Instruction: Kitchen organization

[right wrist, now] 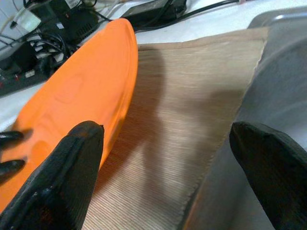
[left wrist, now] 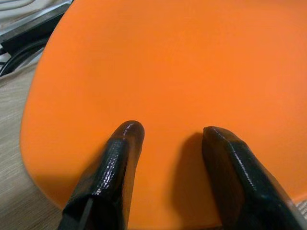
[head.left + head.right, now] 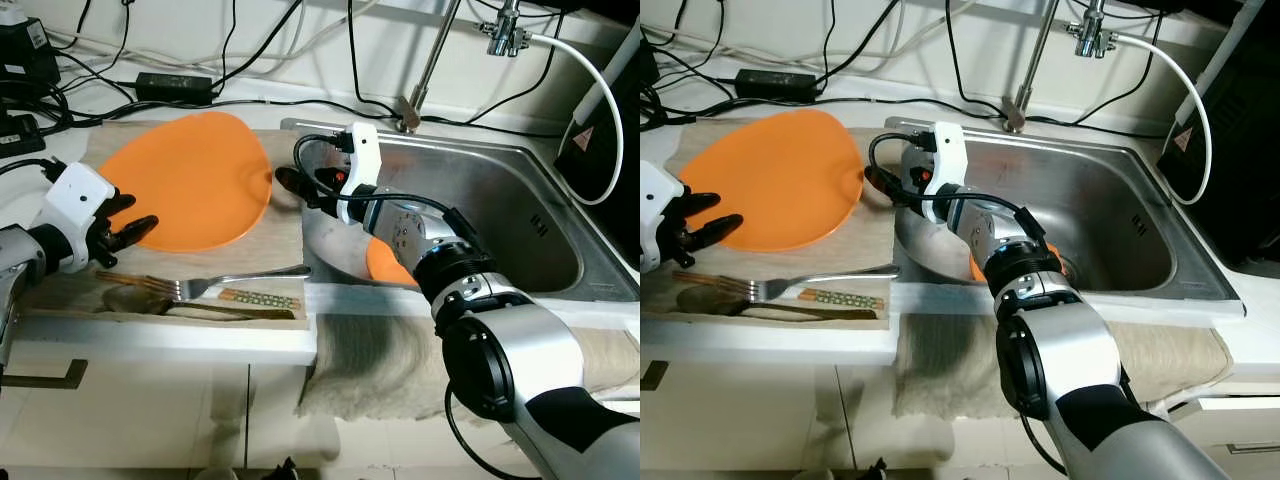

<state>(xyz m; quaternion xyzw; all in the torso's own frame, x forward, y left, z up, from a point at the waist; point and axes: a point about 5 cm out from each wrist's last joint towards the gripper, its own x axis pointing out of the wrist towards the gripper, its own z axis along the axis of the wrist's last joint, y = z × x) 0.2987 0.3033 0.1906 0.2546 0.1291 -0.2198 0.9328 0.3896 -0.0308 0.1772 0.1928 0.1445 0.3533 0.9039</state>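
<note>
Head views first: the orange plate [image 3: 190, 180] lies flat on a beige mat [image 3: 265, 255] on the counter, left of the steel sink [image 3: 520, 215]. The left gripper [image 3: 133, 230] sits at the plate's near-left rim, black fingers spread, tips over the edge. The right gripper [image 3: 288, 182] reaches from the sink side to the plate's right rim, just beside it; whether it touches, I cannot tell. So the plate lies between both claws, left claw closer onto it. Its longer run goes near-left to far-right. Near the plate, a fork [image 3: 215, 283] and patterned chopsticks [image 3: 258, 298] lie across the mat's near strip, so a pull toward the near edge has little room. Another orange dish [image 3: 388, 265] rests in the sink under the right forearm. Cables [image 3: 170, 85] crowd the far counter.

Left wrist view: both fingers [image 2: 112, 177] are apart, resting over the plate's orange face, nothing pinched between them.

Right wrist view: fingers [image 1: 62, 177] wide apart, the plate's rim just ahead toward one finger, bare mat in the gap, sink wall beside the other. I judge a slide rightward toward the sink has little open room.
</note>
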